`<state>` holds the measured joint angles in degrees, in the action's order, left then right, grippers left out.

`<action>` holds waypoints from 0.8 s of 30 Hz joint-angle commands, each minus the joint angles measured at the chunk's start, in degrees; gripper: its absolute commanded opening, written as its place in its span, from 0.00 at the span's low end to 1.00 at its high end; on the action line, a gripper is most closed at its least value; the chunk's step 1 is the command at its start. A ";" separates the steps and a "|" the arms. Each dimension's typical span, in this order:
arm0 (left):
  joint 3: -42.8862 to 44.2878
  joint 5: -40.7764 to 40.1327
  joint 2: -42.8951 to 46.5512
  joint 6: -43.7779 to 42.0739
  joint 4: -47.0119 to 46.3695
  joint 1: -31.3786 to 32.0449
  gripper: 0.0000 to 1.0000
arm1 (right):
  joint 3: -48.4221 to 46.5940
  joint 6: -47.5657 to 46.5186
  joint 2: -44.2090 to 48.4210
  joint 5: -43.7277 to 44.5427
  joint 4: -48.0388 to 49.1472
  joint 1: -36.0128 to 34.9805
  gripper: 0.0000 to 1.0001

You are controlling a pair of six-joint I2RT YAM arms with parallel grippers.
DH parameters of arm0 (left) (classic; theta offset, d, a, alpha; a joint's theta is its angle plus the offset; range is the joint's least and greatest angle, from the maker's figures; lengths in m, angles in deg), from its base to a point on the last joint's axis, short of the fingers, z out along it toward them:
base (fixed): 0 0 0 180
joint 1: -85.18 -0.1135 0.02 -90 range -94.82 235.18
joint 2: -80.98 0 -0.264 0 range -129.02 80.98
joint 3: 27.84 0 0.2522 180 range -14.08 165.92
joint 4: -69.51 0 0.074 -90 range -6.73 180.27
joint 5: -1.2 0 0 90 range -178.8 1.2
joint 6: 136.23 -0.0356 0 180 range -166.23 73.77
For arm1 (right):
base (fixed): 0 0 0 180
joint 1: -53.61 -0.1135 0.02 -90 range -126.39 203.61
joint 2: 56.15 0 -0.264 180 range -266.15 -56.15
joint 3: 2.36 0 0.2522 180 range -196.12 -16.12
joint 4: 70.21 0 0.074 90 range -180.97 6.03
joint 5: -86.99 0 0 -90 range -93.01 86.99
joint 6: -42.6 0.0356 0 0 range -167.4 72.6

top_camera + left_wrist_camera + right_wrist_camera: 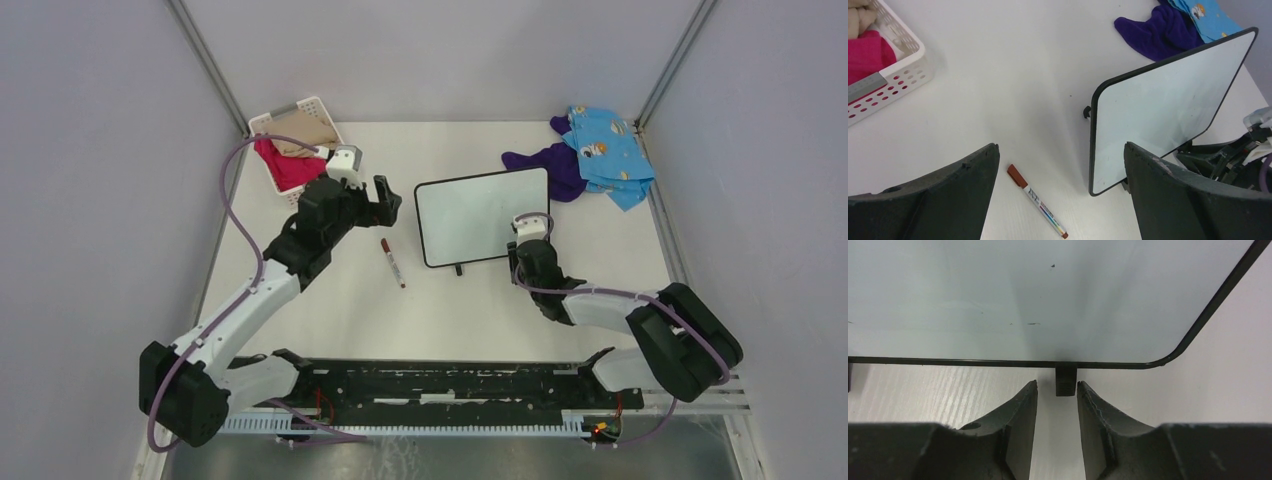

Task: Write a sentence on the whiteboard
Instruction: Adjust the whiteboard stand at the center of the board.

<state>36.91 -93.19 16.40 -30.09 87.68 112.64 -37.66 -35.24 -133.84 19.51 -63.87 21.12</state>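
Presently: whiteboard (480, 215), right of the worktop's (450, 310) centre; face blank, nothing written. Small black foot (1066, 375) on its near rim flanked by right gripper (1057, 383), jaws narrowed about it with a sliver of gap showing, likely to steady the board. Capped marker (1037, 201), flat on worktop left of board. Left gripper (1061, 146) above it, spread wide, empty, probably poised to collect.
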 commanded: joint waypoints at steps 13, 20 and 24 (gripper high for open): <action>-2.55 -1.79 5.36 -1.20 -0.80 2.77 1.00 | -2.76 1.94 -3.63 0.50 5.38 0.19 0.27; -2.62 -1.49 5.68 -1.11 -0.79 3.19 1.00 | -5.44 3.59 -7.25 -0.20 6.35 -0.28 0.26; -2.73 -2.12 5.80 -1.25 -0.65 3.69 1.00 | -7.62 4.71 -9.97 0.49 6.53 -0.50 0.26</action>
<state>33.87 -94.56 20.71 -30.11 87.89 115.64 -41.79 -33.05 -141.60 20.04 -61.16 21.25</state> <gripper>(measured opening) 0.994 0.264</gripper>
